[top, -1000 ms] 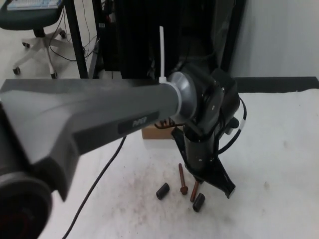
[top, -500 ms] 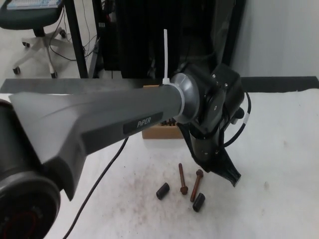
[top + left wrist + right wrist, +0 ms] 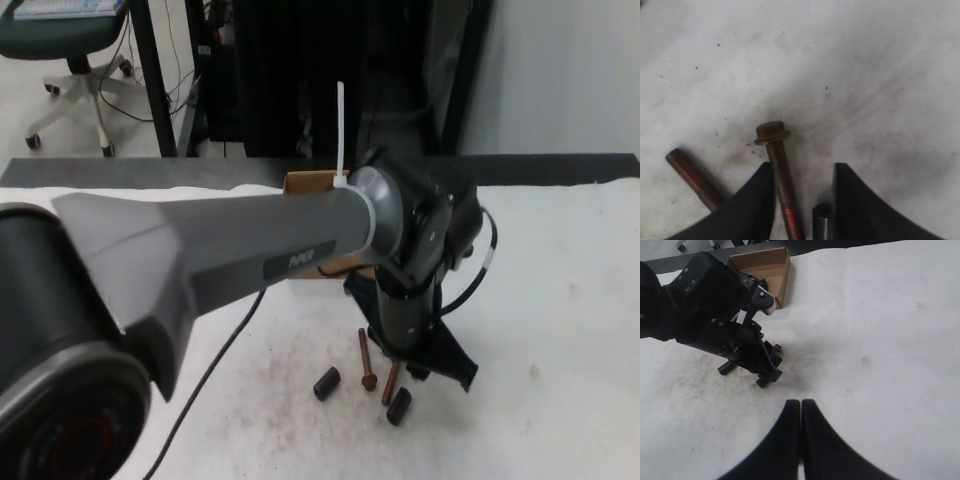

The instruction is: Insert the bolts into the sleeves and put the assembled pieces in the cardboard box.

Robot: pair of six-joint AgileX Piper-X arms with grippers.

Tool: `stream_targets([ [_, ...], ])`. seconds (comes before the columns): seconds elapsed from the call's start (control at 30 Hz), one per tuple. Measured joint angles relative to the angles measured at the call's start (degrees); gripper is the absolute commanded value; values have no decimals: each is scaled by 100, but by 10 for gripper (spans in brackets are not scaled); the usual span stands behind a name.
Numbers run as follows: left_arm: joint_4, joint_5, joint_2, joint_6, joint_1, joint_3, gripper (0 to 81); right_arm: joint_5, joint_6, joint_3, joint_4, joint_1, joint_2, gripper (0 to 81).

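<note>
Left gripper, open and empty, straddles a bolt; closing might also catch the sleeve at six o'clock.

From above, the left arm hides most of the cardboard box and part of one bolt.

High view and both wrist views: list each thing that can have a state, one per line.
Left end effector: open
Right end effector: shut, empty
Copper-coloured metal bolt with flanged head: lying flat, unsleeved
Second copper-coloured bolt: lying flat, unsleeved
Two short black cylindrical sleeves: lying loose, without bolts
Brown cardboard box: top open
</note>
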Motion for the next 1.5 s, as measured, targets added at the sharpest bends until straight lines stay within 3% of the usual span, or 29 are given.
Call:
stream_targets([
  [0.97,-214,-60,265,-85,12,-90,353,6,-260,0,91,0,0,6],
  [1.03,-266,-62,280,-85,12,-90,306,6,-260,0,87,0,0,6],
  [1.1,-267,-80,281,-85,12,-90,208,6,-260,0,87,0,0,6],
  [1.17,-254,-83,281,-85,12,-90,45,6,-265,0,87,0,0,6],
  [1.2,-239,-83,281,-85,12,-90,2,6,-276,0,87,0,0,6],
  [1.5,150,-83,311,602,12,-273,2,6,-274,0,87,0,0,6],
])
